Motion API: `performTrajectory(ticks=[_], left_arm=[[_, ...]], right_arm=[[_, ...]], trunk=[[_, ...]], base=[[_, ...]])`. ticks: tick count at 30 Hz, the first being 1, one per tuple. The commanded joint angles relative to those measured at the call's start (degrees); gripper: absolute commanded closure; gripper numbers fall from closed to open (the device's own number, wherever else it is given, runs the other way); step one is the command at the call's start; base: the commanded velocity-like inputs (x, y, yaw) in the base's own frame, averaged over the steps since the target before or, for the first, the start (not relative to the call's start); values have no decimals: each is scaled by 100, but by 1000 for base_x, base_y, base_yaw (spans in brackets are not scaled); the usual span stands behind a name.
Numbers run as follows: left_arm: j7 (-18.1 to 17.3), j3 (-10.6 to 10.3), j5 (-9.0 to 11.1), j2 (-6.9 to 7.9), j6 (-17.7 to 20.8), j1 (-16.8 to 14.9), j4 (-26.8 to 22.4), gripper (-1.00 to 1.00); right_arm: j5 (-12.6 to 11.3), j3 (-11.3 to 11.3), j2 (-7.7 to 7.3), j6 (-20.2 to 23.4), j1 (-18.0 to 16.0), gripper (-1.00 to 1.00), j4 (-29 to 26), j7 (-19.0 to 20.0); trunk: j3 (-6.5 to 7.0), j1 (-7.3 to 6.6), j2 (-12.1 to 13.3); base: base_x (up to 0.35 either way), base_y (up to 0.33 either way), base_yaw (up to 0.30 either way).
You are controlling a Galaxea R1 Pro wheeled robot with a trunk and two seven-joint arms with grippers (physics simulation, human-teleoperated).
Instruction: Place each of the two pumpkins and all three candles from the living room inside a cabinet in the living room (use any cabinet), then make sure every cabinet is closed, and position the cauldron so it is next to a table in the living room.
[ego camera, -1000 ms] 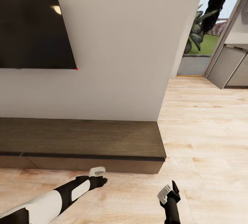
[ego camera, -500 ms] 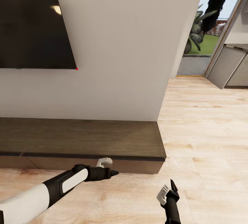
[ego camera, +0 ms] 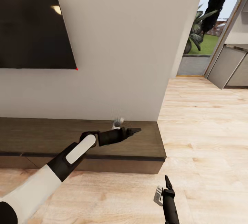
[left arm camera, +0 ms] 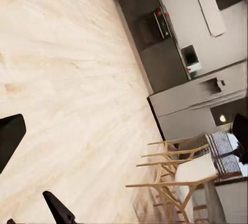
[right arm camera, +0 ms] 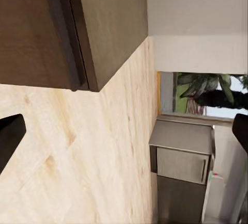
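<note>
Head view: left arm stretched forward, left gripper (ego camera: 132,131) over top of one cabinet (ego camera: 79,138) near its right end, pointing right; fingers wide apart, nothing held. Right gripper (ego camera: 165,188) low over wood floor (ego camera: 203,141), spread hard to judge. One TV (ego camera: 32,21) on wall.

Left wrist view: two dark fingertips (left arm camera: 10,136) apart, empty; wooden chairs (left arm camera: 173,175) beyond.

Right wrist view: fingertips (right arm camera: 10,133) wide apart, empty; cabinet corner, fronts shut.

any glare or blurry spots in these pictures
Head view: the TV screen reflects a few ceiling lights as soft glare spots, and a grey part on the left arm, just behind the left pincer, is smeared. Left wrist view: the wooden chairs look soft. Right wrist view: the cabinet edge is fairly sharp.
</note>
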Motion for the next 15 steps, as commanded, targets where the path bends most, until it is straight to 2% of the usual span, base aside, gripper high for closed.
performTrajectory(ticks=[1,3,6,8,11,15], left_arm=[[-6,27,-6,-70,-22,-21,-34,-100],[-9,137,-7,-75,-29,-37,-138,-100],[-4,441,-10,-46,-17,-39,-302,-100],[-3,528,-8,-33,-12,-38,-338,-100],[-3,596,-7,-33,-20,-29,-400,-100],[-2,601,-11,-31,-36,-12,-428,-100]], right_arm=[[16,-1,0,11,-4,-100,-25,-6],[20,-1,-3,14,-28,-100,-29,-8],[29,5,-3,15,-49,-100,-10,-81],[30,7,-4,16,-52,-100,7,-207],[45,14,-11,16,-56,-100,46,-605],[62,22,-13,11,-56,-100,56,-707]], trunk=[[0,0,0],[0,0,0],[0,0,0],[0,0,0],[0,0,0],[0,0,0]], base=[[0,0,0],[0,0,0],[0,0,0],[0,0,0],[0,0,0],[0,0,0]])
